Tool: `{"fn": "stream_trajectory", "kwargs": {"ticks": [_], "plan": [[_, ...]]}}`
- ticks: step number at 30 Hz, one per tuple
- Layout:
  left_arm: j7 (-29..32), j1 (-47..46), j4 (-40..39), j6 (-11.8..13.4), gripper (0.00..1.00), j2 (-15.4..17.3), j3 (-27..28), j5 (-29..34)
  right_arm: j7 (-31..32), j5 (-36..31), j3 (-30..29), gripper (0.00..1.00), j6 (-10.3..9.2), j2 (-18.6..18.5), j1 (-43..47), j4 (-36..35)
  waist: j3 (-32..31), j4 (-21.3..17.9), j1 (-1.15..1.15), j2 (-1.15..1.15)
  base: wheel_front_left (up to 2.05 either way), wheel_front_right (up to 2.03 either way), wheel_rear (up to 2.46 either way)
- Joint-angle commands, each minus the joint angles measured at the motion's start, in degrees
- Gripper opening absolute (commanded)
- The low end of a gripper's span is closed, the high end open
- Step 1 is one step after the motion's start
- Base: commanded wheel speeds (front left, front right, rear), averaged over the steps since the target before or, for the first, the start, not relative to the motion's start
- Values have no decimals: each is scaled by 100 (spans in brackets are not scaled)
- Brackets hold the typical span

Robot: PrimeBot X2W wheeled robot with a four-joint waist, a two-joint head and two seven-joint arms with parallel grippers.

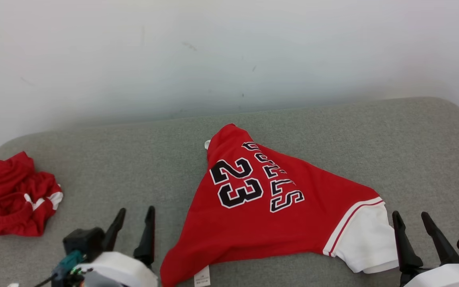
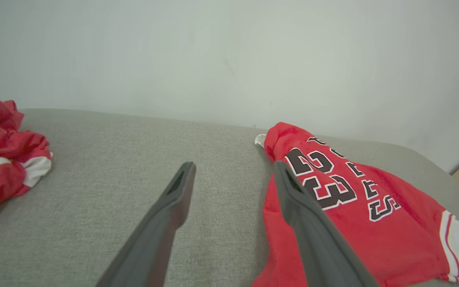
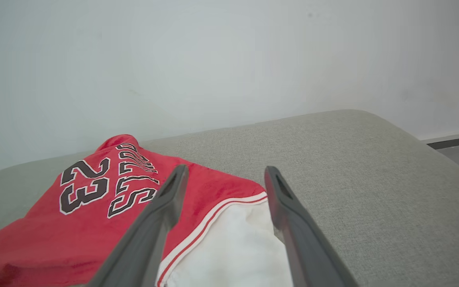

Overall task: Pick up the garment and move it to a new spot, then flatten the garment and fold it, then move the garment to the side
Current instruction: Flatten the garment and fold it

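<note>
The left gripper [image 1: 135, 211] and right gripper [image 1: 410, 217] are seen with their fingers spread wide and nothing gripped. The red jersey numbered 23 [image 1: 261, 207] is laid between them on the grey fabric cushion [image 1: 333, 131]. A crumpled red-and-white cloth [image 1: 14, 195] is seen far left.

The light is bright, soft and even. The plain white wall [image 1: 229, 48] looks washed out and gets greyer low down. Only thin shadows lie under the red shirt with black numbers [image 1: 261, 215]. Wrist views bend at the edges.
</note>
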Motion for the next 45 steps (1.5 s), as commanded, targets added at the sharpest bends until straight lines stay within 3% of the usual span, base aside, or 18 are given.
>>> {"fn": "stream_trajectory", "kwargs": {"ticks": [1,16,21,32,33,35,45], "plan": [[144,-161,69,-71,100,-10,-48,-72,-75,-53,30,100,-11,9,-78,75,15,-7,0,0,0,0,0],[1964,-1905,1558,-628,100,-4,-596,-253,-457,-108,385,100,-11,74,-522,506,558,-322,0,0,0,0,0],[2222,-2315,2221,-801,100,-74,-752,-253,-552,-56,518,100,-11,95,-678,645,717,-520,0,0,0,0,0],[2185,-3010,3444,-1057,100,-223,-961,-271,-714,30,675,100,-11,119,-862,879,870,-815,0,0,0,0,0],[2151,-3062,3521,-1069,53,-225,-976,-272,-711,30,689,100,-11,121,-877,892,874,-829,0,0,0,0,0],[2032,-3162,3639,-1099,0,-220,-1015,-221,-729,33,699,100,-11,122,-899,928,867,-847,0,0,0,0,0],[1586,-3531,3958,-1108,0,-102,-1050,-143,-744,-53,688,100,-11,127,-835,1068,694,-803,0,0,0,0,0]]}}
